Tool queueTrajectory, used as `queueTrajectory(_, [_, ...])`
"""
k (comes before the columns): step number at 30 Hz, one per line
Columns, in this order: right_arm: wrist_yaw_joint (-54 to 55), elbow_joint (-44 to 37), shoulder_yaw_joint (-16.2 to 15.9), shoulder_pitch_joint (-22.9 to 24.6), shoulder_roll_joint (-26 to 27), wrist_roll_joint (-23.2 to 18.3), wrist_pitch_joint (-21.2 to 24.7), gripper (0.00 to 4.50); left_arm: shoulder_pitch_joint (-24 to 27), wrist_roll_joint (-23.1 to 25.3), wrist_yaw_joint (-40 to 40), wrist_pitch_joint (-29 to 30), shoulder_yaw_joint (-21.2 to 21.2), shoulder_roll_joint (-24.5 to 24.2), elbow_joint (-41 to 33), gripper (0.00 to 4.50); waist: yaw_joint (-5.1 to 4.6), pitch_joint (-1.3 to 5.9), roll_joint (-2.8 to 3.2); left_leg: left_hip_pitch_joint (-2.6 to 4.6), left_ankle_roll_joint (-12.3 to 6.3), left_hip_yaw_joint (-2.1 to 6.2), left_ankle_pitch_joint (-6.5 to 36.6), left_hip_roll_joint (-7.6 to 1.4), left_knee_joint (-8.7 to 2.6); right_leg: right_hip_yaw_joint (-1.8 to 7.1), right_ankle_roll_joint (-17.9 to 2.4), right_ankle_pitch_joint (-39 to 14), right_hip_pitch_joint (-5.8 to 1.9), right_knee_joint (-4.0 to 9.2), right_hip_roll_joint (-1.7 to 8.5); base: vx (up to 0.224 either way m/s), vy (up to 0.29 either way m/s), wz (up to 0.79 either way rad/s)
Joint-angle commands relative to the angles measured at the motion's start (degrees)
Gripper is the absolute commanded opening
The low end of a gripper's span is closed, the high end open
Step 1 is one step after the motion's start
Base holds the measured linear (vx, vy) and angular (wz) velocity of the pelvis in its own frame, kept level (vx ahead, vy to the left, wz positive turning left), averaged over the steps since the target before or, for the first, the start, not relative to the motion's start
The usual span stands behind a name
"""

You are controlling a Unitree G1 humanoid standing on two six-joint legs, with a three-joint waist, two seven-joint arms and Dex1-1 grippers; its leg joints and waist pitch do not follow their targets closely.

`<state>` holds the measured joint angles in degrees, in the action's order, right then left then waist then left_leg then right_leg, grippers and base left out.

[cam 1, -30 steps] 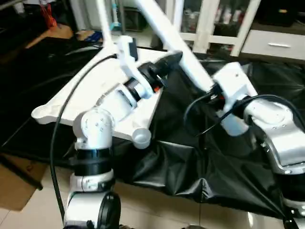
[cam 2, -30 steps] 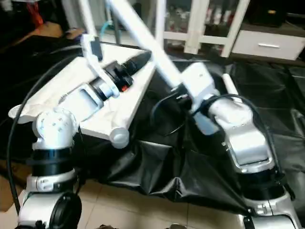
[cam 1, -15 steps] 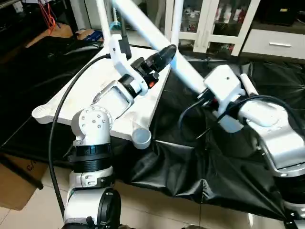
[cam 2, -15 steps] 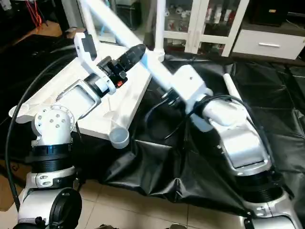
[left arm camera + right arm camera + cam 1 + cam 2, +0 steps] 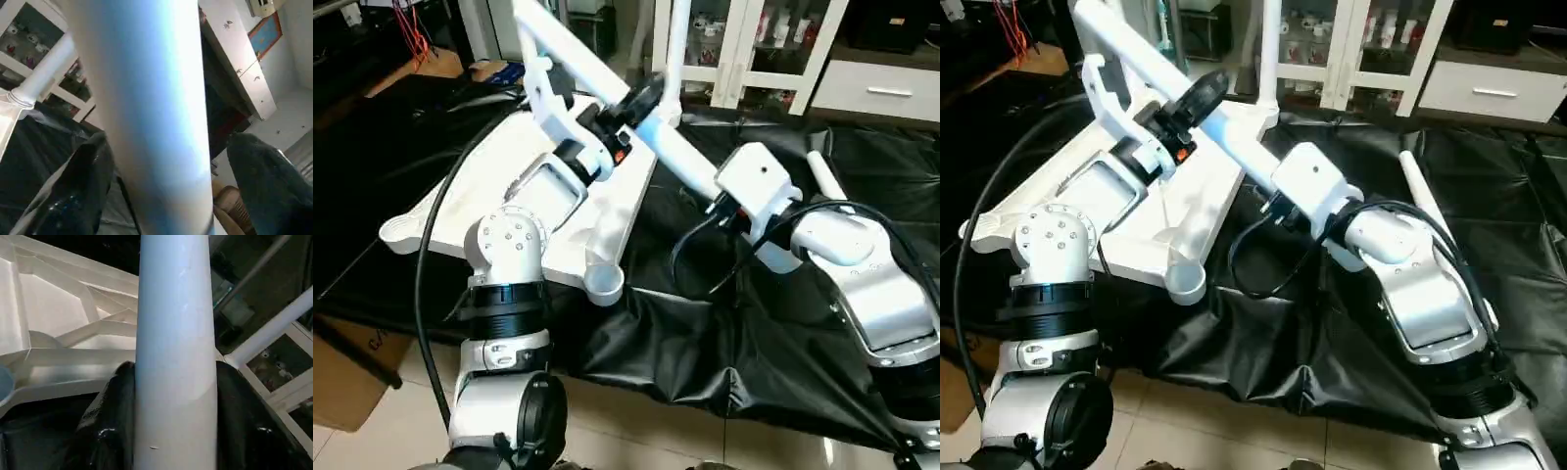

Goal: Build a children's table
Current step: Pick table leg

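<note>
Left eye view: top (image 5: 499, 186) lies underside up on black sheet (image 5: 724, 323), ribs showing. Two legs already stand in the far corner sockets, one leg (image 5: 676, 44) at the far right corner, another (image 5: 1112, 44) at the far left; how tight they are, cannot tell. Third leg (image 5: 680, 162) is held slanted over the top's right edge, not in a socket. Right gripper (image 5: 171, 396) is clamped around it, fingers pressed to both sides. Left gripper (image 5: 161, 161) straddles the same leg higher up, jaws wide with a gap either side, so judged no hold. Fourth leg (image 5: 822, 176) lies loose on the sheet, well apart. Near corner socket (image 5: 604, 284) empty. Judged about half done: two legs left to seat and screw.
</note>
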<state>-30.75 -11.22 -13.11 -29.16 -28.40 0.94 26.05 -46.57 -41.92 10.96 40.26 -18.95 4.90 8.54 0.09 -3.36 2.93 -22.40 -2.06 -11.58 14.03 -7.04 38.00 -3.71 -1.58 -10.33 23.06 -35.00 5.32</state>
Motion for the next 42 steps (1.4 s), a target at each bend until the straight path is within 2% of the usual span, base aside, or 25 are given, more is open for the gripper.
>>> queueTrajectory(1, [-0.52,-1.52,-0.34,-0.14,-0.42,0.75,-0.99,1.74,-0.18,-0.69,-0.80,0.36,-0.21,-0.14,0.19,3.52,-0.10,4.10,-0.69,1.45,-4.83,3.33,2.38,-6.07,-5.26,2.96,-14.40,-4.78,-2.86,3.29,4.21,0.000,0.000,0.00])
queueTrajectory(3, [-0.57,-1.41,-0.50,-0.23,-0.28,1.14,-1.21,1.74,-0.12,-0.80,-0.81,0.53,-0.21,-0.09,0.16,3.47,-0.08,4.13,-0.70,1.52,-5.03,3.29,2.00,-6.07,-5.22,2.94,-14.41,-4.44,-2.76,3.23,4.12,0.000,0.000,0.00])
queueTrajectory(5, [-0.60,-1.32,-0.66,-0.29,-0.16,1.44,-1.40,1.74,-0.15,-0.86,-1.08,0.49,-0.47,0.10,0.11,3.20,-0.06,4.11,-0.73,1.44,-5.07,3.28,1.89,-6.06,-5.21,2.95,-14.48,-4.40,-2.81,3.21,4.16,0.000,0.000,0.00])
queueTrajectory(21, [0.42,0.15,-0.83,-0.87,0.81,2.94,-3.10,1.74,-0.29,-2.07,-2.57,-0.55,-1.37,-0.18,0.16,2.07,-0.05,4.17,-0.65,1.41,-5.62,3.29,1.41,-6.01,-5.10,2.91,-14.73,-3.96,-2.87,3.11,4.16,0.000,0.000,0.00])
queueTrajectory(23, [-0.38,1.01,-0.31,-1.03,1.77,1.34,-5.81,1.74,-0.38,-2.24,-2.57,-0.66,-1.49,-0.26,0.09,1.90,-0.07,4.17,-0.61,1.48,-5.37,3.26,1.96,-6.03,-5.11,2.87,-14.68,-4.48,-2.78,3.18,4.17,0.000,0.000,0.00])
queueTrajectory(24, [-3.71,1.35,0.08,-1.19,2.59,-2.26,-5.87,1.74,-0.49,-2.25,-2.57,-0.85,-1.54,-0.37,0.13,1.88,-0.12,4.19,-0.55,1.48,-5.28,3.22,2.26,-5.98,-5.10,2.90,-14.78,-4.33,-2.78,3.21,4.17,0.000,0.000,0.00])
queueTrajectory(25, [-5.60,1.40,0.26,-1.23,2.94,-4.22,-5.40,2.09,-0.55,-2.23,-2.59,-0.98,-1.58,-0.41,0.16,1.86,-0.13,4.19,-0.53,1.44,-5.53,3.23,2.62,-5.97,-5.12,2.91,-14.97,-4.08,-2.90,3.20,4.16,0.000,0.000,0.00])
queueTrajectory(26, [-5.24,0.85,0.62,-0.98,3.16,-4.43,-4.43,2.44,-0.63,-2.27,-2.56,-1.05,-1.62,-0.53,0.17,1.77,-0.13,4.21,-0.59,1.44,-5.77,3.23,2.84,-5.98,-5.10,2.93,-15.06,-3.89,-2.96,3.19,4.19,0.000,0.000,0.00])
queueTrajectory(28, [-4.18,0.54,1.03,-0.72,3.32,-4.05,-3.64,2.46,-0.83,-2.22,-2.48,-1.38,-1.68,-0.69,0.24,1.74,-0.01,4.26,-0.48,1.46,-6.05,3.36,1.52,-6.16,-5.10,2.86,-14.96,-2.80,-2.89,2.97,4.12,0.000,0.000,0.00])
queueTrajectory(29, [-3.97,0.49,1.32,-0.62,3.28,-4.03,-3.39,2.64,-1.07,-1.94,-2.03,-1.87,-1.56,-1.05,0.34,1.71,-0.03,4.27,-0.50,1.45,-6.19,3.39,0.89,-6.17,-5.08,2.85,-14.86,-2.35,-2.85,2.91,4.09,0.000,0.000,0.00])
queueTrajectory(30, [-3.99,0.52,1.46,-0.66,3.22,-4.04,-3.30,2.77,-1.22,-1.35,-1.59,-2.40,-1.23,-1.49,0.46,1.67,0.01,4.27,-0.24,1.48,-6.28,3.36,0.52,-6.10,-5.05,2.81,-14.82,-2.23,-2.81,2.86,4.06,0.000,0.000,0.00])
queueTrajectory(31, [-3.99,0.52,1.72,-0.73,3.13,-4.09,-3.15,2.85,-1.38,-1.17,-0.88,-2.68,-0.93,-1.87,0.54,1.64,-0.02,4.27,-0.32,1.53,-6.34,3.36,0.52,-6.11,-5.07,2.79,-14.70,-2.36,-2.77,2.97,4.01,0.000,0.000,0.00])
queueTrajectory(34, [-3.91,0.86,2.83,-1.09,3.11,-4.59,-2.26,2.97,-1.96,-1.40,0.24,-3.20,-0.54,-2.61,0.73,1.61,-0.02,4.26,-0.29,1.59,-5.61,3.31,1.25,-6.03,-5.16,2.80,-14.67,-3.03,-2.80,2.99,4.01,0.000,0.000,0.00])
queueTrajectory(35, [-4.23,0.95,3.58,-1.31,2.98,-5.36,-1.14,3.20,-2.23,-1.40,1.32,-3.54,-0.07,-2.94,0.63,1.61,0.03,4.29,-0.26,1.67,-5.36,3.33,1.29,-6.08,-5.18,2.79,-14.72,-2.89,-2.79,2.93,4.01,0.000,0.000,0.00])
queueTrajectory(38, [-6.93,0.63,6.17,-2.06,1.74,-9.87,6.16,3.32,-3.29,-2.26,4.46,-4.30,0.49,-3.24,0.08,1.61,0.12,4.29,-0.29,1.66,-5.47,3.30,1.11,-6.01,-5.17,2.85,-15.19,-2.01,-2.95,2.84,4.07,0.000,0.000,0.00])
queueTrajectory(39, [-8.74,0.49,7.25,-2.29,0.36,-11.95,8.92,3.48,-3.55,-2.78,6.39,-4.19,1.09,-3.51,-0.33,1.61,0.25,4.34,-0.64,1.66,-5.79,3.33,0.84,-6.06,-5.15,2.87,-15.30,-2.04,-3.09,2.81,4.15,0.000,0.000,0.00])
queueTrajectory(41, [-9.94,0.53,8.10,-2.43,-0.64,-13.25,10.20,3.69,-3.66,-3.27,7.87,-3.92,1.58,-3.71,-0.68,1.61,0.54,4.33,-0.51,1.77,-5.81,3.23,0.33,-6.07,-5.07,2.89,-15.29,-2.07,-2.97,2.71,4.19,0.000,0.000,0.00])
queueTrajectory(42, [-10.51,0.65,9.08,-2.54,-0.88,-14.71,11.74,3.73,-3.59,-3.37,8.66,-3.65,2.05,-3.89,-1.01,1.61,0.49,4.29,-0.58,1.55,-5.71,3.24,-0.02,-6.08,-5.06,2.88,-15.31,-1.80,-3.03,2.65,4.24,0.000,0.000,0.00])
